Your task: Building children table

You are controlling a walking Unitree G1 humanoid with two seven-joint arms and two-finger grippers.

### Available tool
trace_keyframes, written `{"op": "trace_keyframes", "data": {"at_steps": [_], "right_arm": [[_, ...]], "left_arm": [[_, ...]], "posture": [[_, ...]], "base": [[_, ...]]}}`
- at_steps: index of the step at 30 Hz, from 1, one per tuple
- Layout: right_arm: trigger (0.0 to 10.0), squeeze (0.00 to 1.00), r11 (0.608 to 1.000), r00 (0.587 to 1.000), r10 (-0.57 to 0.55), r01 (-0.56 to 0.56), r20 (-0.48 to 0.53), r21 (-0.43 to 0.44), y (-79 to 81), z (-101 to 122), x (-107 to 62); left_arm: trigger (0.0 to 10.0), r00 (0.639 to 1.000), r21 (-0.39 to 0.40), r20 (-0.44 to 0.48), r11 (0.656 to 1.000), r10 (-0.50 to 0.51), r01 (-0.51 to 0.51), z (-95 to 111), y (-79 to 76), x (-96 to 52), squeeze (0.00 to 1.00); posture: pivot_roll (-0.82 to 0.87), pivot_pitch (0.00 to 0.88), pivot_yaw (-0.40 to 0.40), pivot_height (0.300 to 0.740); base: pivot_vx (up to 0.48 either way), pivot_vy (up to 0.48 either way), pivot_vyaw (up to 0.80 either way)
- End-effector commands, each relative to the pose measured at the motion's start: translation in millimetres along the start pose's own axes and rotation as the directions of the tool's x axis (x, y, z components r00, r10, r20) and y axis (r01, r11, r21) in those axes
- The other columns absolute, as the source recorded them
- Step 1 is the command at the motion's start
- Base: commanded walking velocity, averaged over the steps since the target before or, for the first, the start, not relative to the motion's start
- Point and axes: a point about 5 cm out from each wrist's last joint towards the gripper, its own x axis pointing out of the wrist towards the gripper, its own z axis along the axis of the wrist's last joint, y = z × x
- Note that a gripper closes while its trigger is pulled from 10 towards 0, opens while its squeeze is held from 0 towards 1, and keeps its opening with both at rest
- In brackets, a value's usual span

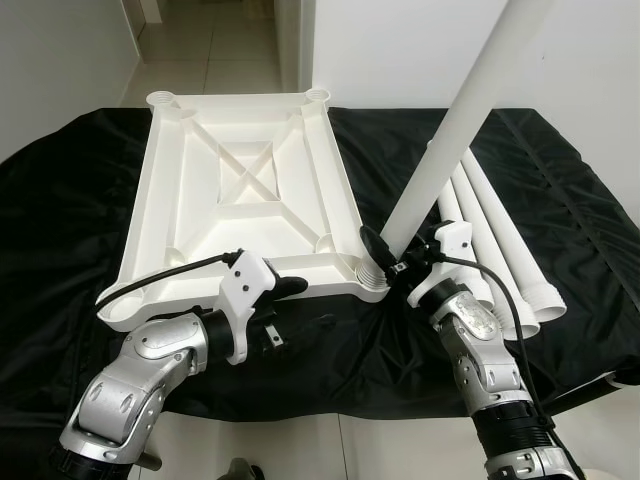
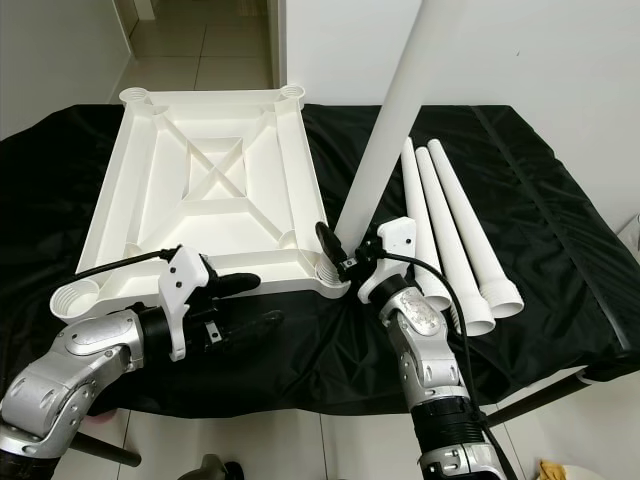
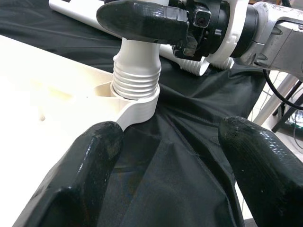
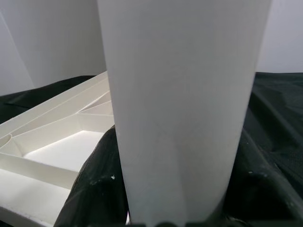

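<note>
Leg (image 1: 470,110) clamped in right end effector (image 1: 385,258), threaded end in tabletop (image 1: 240,190) corner socket.

- Our right gripper (image 1: 385,258) clamps the white leg (image 1: 450,130), wrist raised.
- Our left gripper (image 1: 290,300) reaches forward, fingers (image 3: 85,170) spread apart.

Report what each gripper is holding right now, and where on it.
The right gripper clamps a white table leg near its threaded lower end, which sits in the tabletop's corner socket. The left gripper is open, holding nothing.
</note>
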Motion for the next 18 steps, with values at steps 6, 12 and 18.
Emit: {"op": "trace_keyframes", "data": {"at_steps": [6, 12, 18], "right_arm": [[10.0, 0.00, 0.991, 0.893, -0.095, 0.127, -0.439, 0.044, -9.3, -82, -45.6], [10.0, 0.00, 0.976, 0.917, -0.209, 0.215, -0.341, -0.021, -14.7, -65, -36.4], [10.0, 0.00, 0.871, 0.849, -0.489, 0.485, -0.202, -0.070, -12.7, -50, -35.3]], "left_arm": [[10.0, 0.999, -0.001, -0.003, 0.999, 0.033, -0.033, 0, 1.1, -2.9, 0.00], [10.0, 0.999, -0.002, -0.005, 0.999, 0.039, -0.039, 0, 1.3, -5.1, 0.00], [10.0, 0.999, -0.003, 0.001, 0.999, 0.053, -0.053, 1, 2.3, -5.9, 0.00]], "posture": [[-0.03, 0.150, 0.046, 0.740], [-0.02, 0.148, 0.037, 0.740], [-0.02, 0.145, 0.035, 0.740]], "base": [[0.000, 0.000, 0.00], [0.000, 0.000, 0.00], [0.000, 0.000, 0.00]]}}
